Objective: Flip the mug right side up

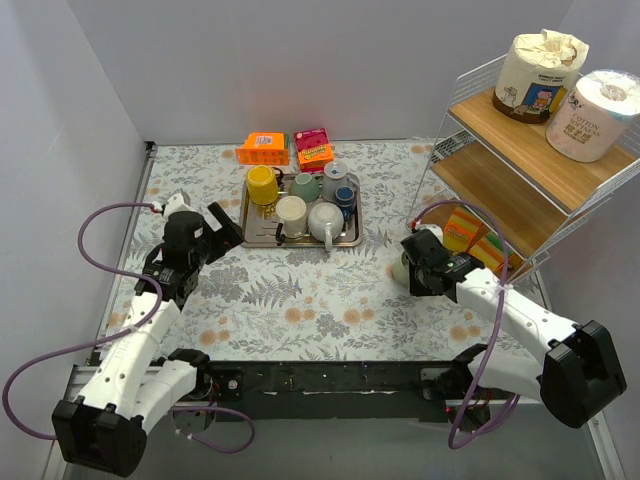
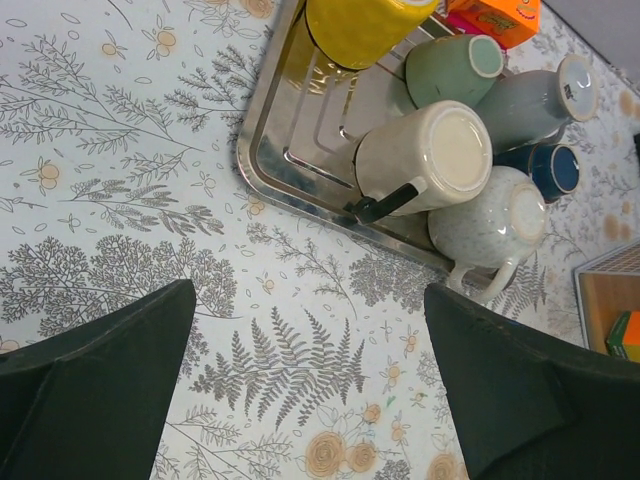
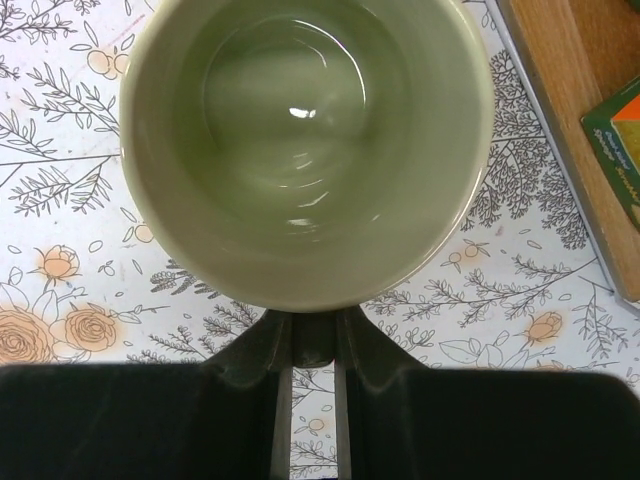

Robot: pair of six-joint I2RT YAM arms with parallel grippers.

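A pale green mug [image 3: 305, 150] fills the right wrist view, its open mouth facing the camera and its inside empty. My right gripper [image 3: 313, 338] is shut on the mug's dark handle, just below the rim. In the top view the mug [image 1: 402, 268] shows at the right of the table, partly hidden by the right gripper [image 1: 418, 268], close to the shelf's foot. I cannot tell whether it touches the table. My left gripper [image 2: 310, 300] is open and empty over the flowered cloth, just short of the tray; it also shows in the top view [image 1: 212, 230].
A metal tray [image 1: 300, 243] holds several mugs, most upside down or on their sides; its rim shows in the left wrist view [image 2: 262, 150]. Orange and pink boxes [image 1: 262, 148] lie behind it. A wire shelf [image 1: 520, 170] with paper rolls stands at the right, with coloured boxes [image 1: 470, 235] underneath.
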